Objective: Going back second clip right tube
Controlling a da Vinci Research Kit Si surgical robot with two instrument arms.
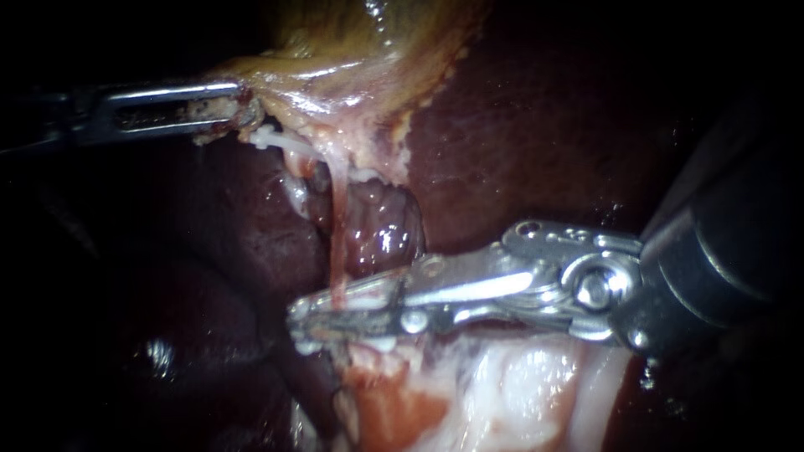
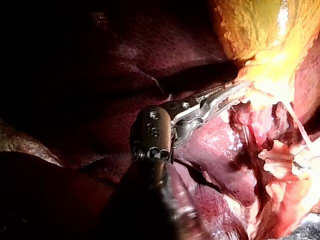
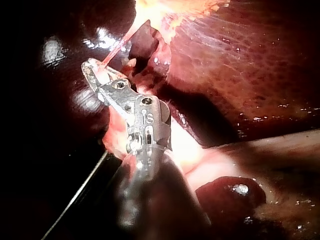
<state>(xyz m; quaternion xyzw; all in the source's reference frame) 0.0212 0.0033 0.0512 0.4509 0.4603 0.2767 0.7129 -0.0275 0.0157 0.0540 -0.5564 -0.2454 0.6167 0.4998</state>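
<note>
Endoscope view, findings as observed.

My left instrument (image 1: 239, 105) enters from 9 o'clock and ends at about 10 o'clock of the field. Its jaws are clamped on the lower edge of the gallbladder (image 1: 335, 75), the yellowish tissue hanging from 12 o'clock. In the left wrist view the left instrument (image 2: 237, 90) shows the same hold, with its tips buried in the yellow tissue.

A white piece (image 1: 276, 141) lies just off those jaws, at their 4 o'clock. It is too small for me to tell whether it is a clip.

The tube (image 1: 338, 226) is a thin pink strand. It runs from the gallbladder's edge straight down toward 6 o'clock, in front of the dark liver (image 1: 544, 125).

My right instrument (image 1: 306, 326) enters from 3 o'clock and lies almost level, tips pointing to 9 o'clock, just below centre. Its jaws are nearly closed, with a narrow gap showing between them. The tube's lower end meets the upper jaw near the tips. Below that it is hidden, so I cannot tell whether both jaws touch it.

Pale tissue (image 1: 519, 393) lies under the right instrument toward 6 o'clock.

In the right wrist view the tube (image 3: 120, 45) is taut. It runs ahead from the tips of the right instrument (image 3: 92, 67) to the yellow tissue.
</note>
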